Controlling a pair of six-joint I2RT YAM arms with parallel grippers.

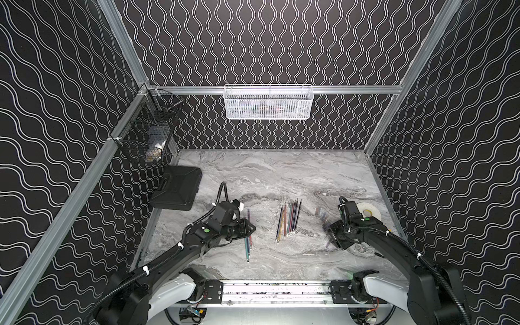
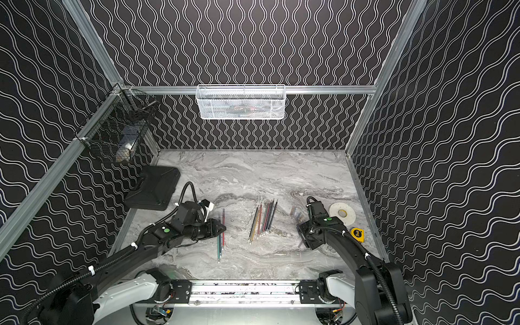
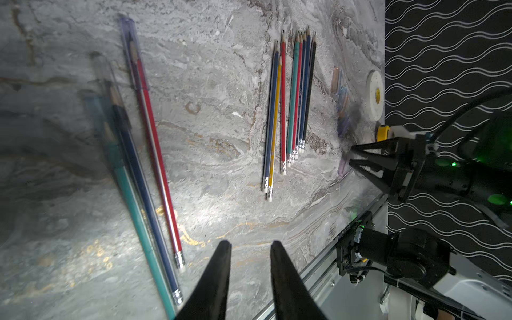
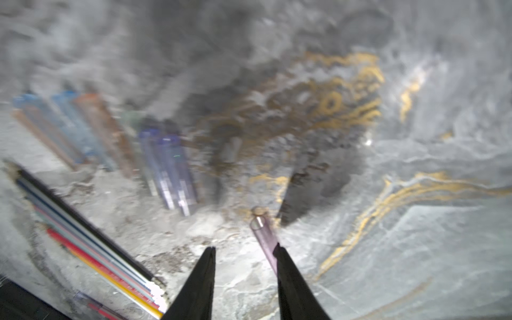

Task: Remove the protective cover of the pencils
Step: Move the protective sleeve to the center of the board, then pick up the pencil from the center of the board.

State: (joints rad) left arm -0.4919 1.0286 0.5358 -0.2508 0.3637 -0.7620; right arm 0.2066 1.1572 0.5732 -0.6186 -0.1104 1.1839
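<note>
Three pencils still in clear covers, red (image 3: 155, 155), navy (image 3: 144, 177) and teal (image 3: 130, 188), lie side by side at the left (image 1: 248, 244). My left gripper (image 3: 250, 245) hovers open just beside them with nothing between its fingers; from above it overlaps their middle (image 1: 252, 228). Several bare pencils (image 1: 289, 222) lie grouped mid-table. Several removed covers (image 1: 322, 214) lie in a blurred row (image 4: 110, 138) to their right. My right gripper (image 4: 245, 248) stands open low over the table, a purple-tinted cover (image 4: 263, 232) lying against one finger, not clamped.
A black case (image 1: 177, 188) sits at the back left. A white tape roll (image 1: 367, 211) and a yellow tape measure (image 2: 357, 234) lie by the right wall. A white mesh basket (image 1: 268, 102) and a black wire basket (image 1: 146, 132) hang on the walls. A metal rail (image 1: 277, 291) runs along the front edge.
</note>
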